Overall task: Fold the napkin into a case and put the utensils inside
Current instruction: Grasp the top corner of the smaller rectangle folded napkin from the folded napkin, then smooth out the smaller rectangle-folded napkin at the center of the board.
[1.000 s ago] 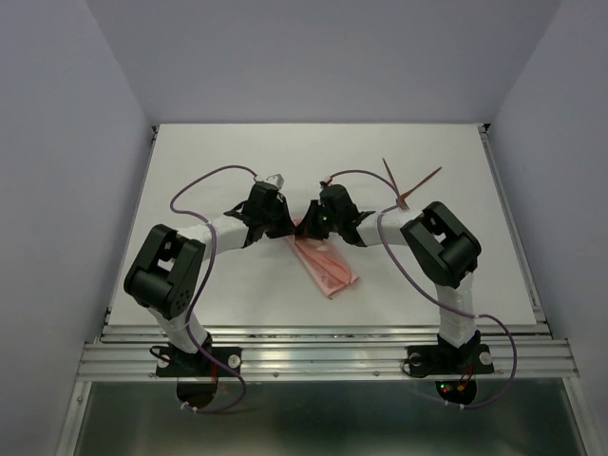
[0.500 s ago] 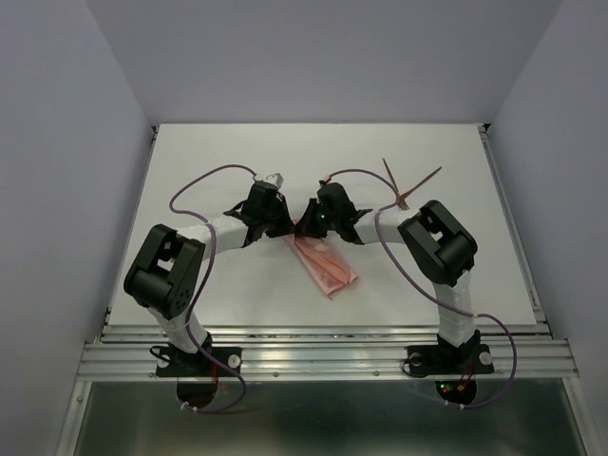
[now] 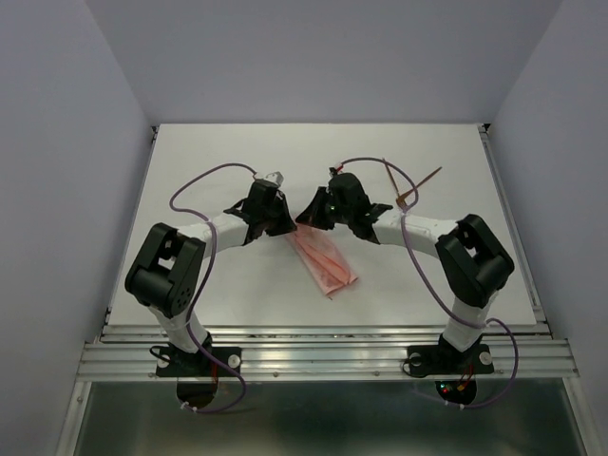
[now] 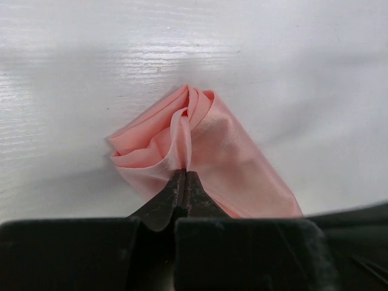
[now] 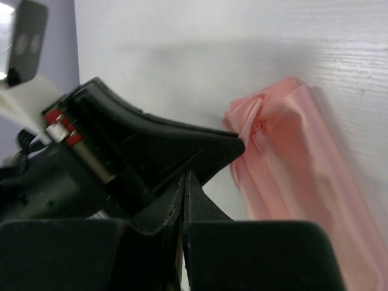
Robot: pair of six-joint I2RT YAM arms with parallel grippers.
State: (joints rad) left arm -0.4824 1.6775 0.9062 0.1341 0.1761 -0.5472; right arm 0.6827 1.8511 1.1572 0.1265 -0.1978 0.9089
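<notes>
Left gripper (image 4: pixel 183 176) pinching napkin (image 4: pixel 224 157) at its 11 o'clock end. Right gripper (image 5: pixel 184 177) clenched, just beside left. Utensils (image 3: pixel 410 185) at 2 o'clock, apart.

The napkin (image 4: pixel 224 157) is salmon-pink, the utensils (image 3: pixel 426 181) reddish-brown, the cables (image 3: pixel 218 170) purple, the table (image 3: pixel 218 142) white.

Napkin ends and small parts out of sight

From above, cannot make out the 11 o'clock end of the napkin (image 3: pixel 325 261) beneath the left gripper (image 3: pixel 283 228) and right gripper (image 3: pixel 309 217). On the left wrist, cropped at 5 o'clock by the gripper's own body. On the right wrist, runs off at 5 o'clock, beside a blurred white part (image 5: pixel 27 54) at 10 o'clock. Too thin, perhaps, to tell which of the utensils (image 3: pixel 423 184) is forked.
</notes>
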